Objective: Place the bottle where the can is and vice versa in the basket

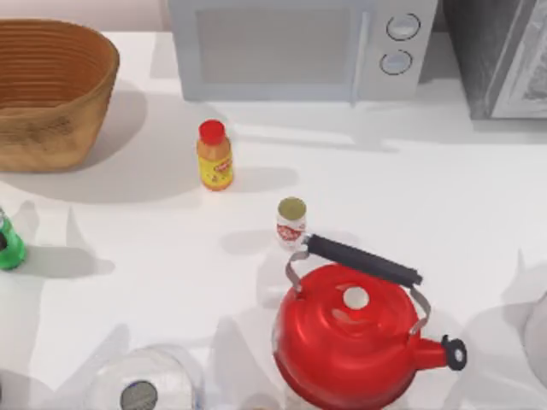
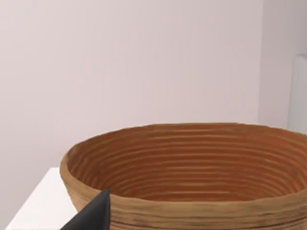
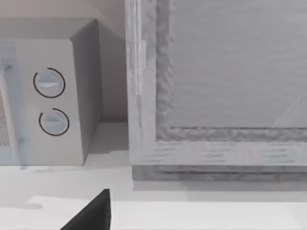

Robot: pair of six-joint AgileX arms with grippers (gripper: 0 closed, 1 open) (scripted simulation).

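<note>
Yellow bottle stands upright left of can — nearer basket and left arm. Hand state, both arms: empty.

A glossy red metal kettle with a black handle sits at the lower centre-right of the top view. A white boxy microwave with two round dials stands along the upper edge, a grey textured metal cabinet in the upper right corner. A green bottle shows at the left edge, and a white paper towel roll at the lower left.

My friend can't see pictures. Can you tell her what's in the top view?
A yellow bottle and a small can stand apart on a white table. A red kettle sits right by the can, a wicker basket far left, a microwave behind.
</note>
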